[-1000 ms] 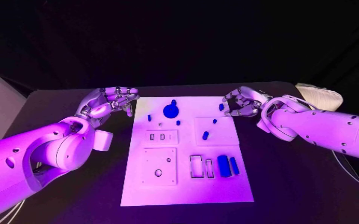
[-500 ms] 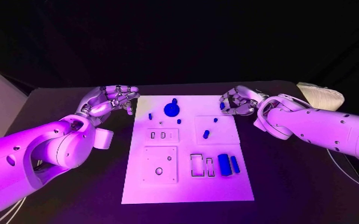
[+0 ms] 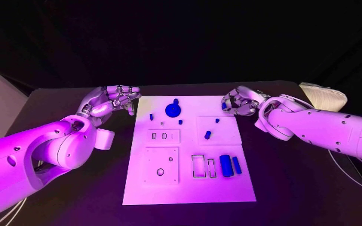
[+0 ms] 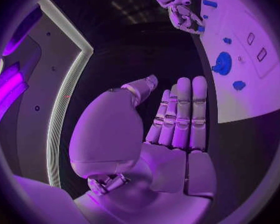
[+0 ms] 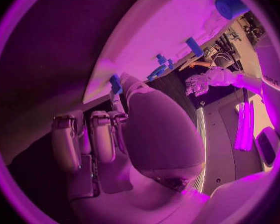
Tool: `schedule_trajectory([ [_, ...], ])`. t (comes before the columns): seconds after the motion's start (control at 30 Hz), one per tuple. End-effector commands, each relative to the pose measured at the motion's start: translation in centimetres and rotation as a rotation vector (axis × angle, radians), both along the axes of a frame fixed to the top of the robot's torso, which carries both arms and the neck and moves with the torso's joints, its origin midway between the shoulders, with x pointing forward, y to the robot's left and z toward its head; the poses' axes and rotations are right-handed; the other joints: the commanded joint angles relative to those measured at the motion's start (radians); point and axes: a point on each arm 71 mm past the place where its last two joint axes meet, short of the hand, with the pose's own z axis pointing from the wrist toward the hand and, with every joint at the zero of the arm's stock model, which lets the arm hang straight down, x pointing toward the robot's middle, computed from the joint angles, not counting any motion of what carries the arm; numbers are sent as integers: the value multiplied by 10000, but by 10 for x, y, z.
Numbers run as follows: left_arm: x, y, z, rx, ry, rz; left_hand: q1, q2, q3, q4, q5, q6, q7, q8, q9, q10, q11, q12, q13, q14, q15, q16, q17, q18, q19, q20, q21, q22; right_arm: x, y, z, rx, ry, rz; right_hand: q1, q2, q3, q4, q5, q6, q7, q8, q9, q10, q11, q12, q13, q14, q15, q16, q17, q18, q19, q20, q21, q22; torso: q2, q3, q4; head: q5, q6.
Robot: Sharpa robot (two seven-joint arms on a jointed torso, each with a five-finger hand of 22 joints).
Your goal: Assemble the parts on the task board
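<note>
I see a small blue peg (image 3: 223,107) at the white board's (image 3: 189,184) far right corner, touching my right robot hand (image 3: 240,102), fingers curled around it, grip unclear; left robot hand (image 3: 113,100) farther, holding nothing.

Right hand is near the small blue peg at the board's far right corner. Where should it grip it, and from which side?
Pinch the blue peg low on its sides, coming from the board's right edge where the right hand already hovers. It looks small and upright beside that edge, so a thumb-and-fingers pinch seems best.
</note>
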Motion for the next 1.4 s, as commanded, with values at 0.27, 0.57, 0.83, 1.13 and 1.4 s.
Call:
schedule_trajectory([
  [0.27,0,-2,1,-95,-28,-176,-42,100,-3,-53,-7,-52,-6,-2,13,-11,-25,68,13,-76,-5,42,-16,154,-88,22,76,19,0,1,1,53,-232,-101,28,264,455,-55,-108,533,-225,405,110,1057,-282,73,2627,972,-254,56,2199,-68,1065,-205,54,2629,0,4,3,-12,-7],
  [0.57,-1,-1,1,-87,-20,-165,-42,100,-3,-53,-7,-52,-6,-2,13,-11,-25,68,13,-76,-5,42,-16,154,-88,22,76,19,0,1,4,160,-650,-448,19,379,962,-235,-525,834,-449,830,275,1057,-488,73,2627,987,-410,71,2254,-68,1065,-361,54,2629,-5,1,5,-3,-22],
  [0.83,-1,0,1,-80,-9,-157,-42,100,-3,-53,-7,-52,-6,-2,13,-11,-25,68,13,-76,-5,42,-16,154,-88,22,76,19,-7,12,12,479,-848,-762,-201,223,1015,-230,-459,806,-482,956,332,1057,-527,73,2627,996,-444,82,2291,-68,1065,-405,54,2629,-30,-10,-22,1,-17],
  [1.13,0,-1,0,-79,6,-168,-42,100,-3,-53,-7,-52,-6,-2,13,-11,-25,68,13,-76,-5,42,-16,154,-88,22,76,19,-23,53,37,756,-931,-847,-313,164,1036,-206,-488,750,-480,982,343,1057,-529,73,2627,1002,-445,91,2316,-68,1065,-413,54,2629,-64,-37,-43,52,-45],
  [1.4,1,-5,0,-98,24,-237,-51,103,-1,-54,-7,-61,-5,-5,17,-21,-23,68,11,-79,-3,45,-26,153,-101,23,88,22,-43,117,39,765,-653,0,-336,151,1044,-203,-492,730,-478,984,343,1057,-530,73,2627,1003,-444,91,2319,-68,1065,-414,54,2629,-83,-51,-46,126,-108],
])
